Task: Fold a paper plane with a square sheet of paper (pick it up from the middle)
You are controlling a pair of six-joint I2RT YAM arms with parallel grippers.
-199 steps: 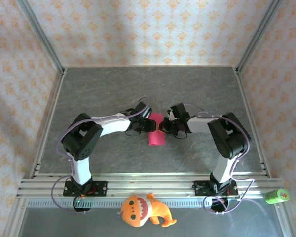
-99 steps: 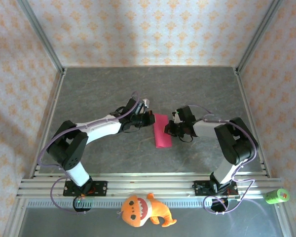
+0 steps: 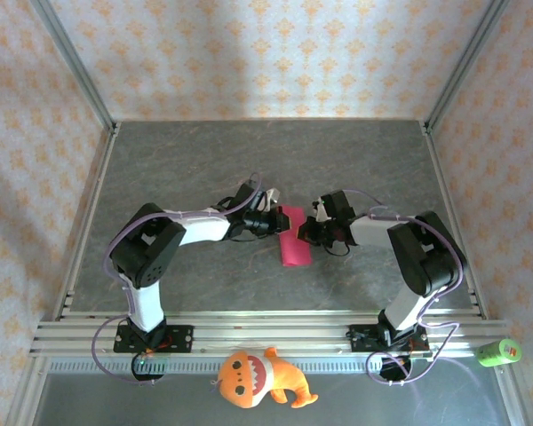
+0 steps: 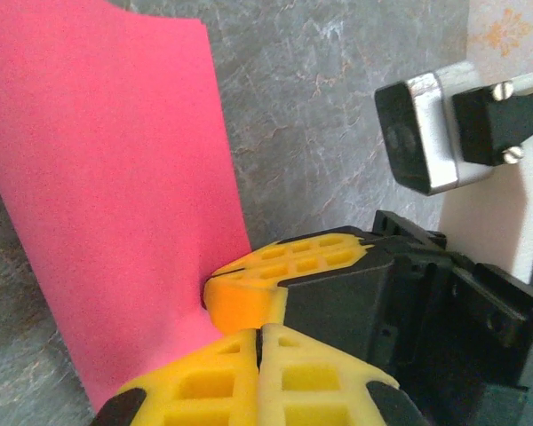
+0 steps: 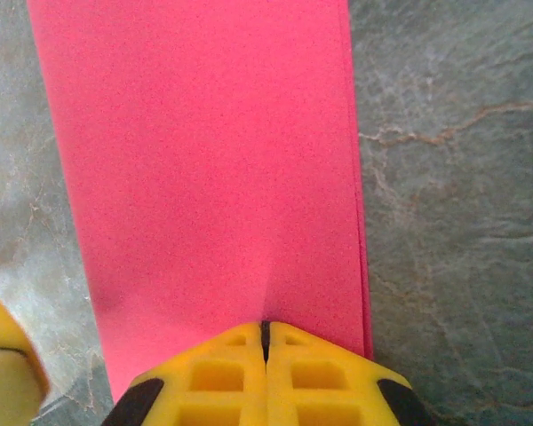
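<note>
So the magenta-pink sheet of paper [image 3: 293, 240] is sitting around the middle of the grey tabletop [image 3: 204, 160], between the two arms, and it looks like a narrow rectangle with its long side running away from the bases. In the right wrist view the paper [image 5: 204, 177] shows stacked layers along its right edge, so it's doubled over. The right end effector [image 3: 309, 232] comes in from the right side, and up close [image 5: 265, 333] its yellow fingers are pressed together with the paper puckering right into the seam, so it's pinching the sheet. The left end effector [image 3: 275, 222] is at the sheet's left edge. Its fingers [image 4: 260, 342] are closed too, tips right over the paper [image 4: 115, 177], but honestly I can't tell if any paper is caught between them. An orange plush toy [image 3: 258, 377] lies in front of the rail, and a green cylinder [image 3: 499, 352] sits off at the near right.
</note>
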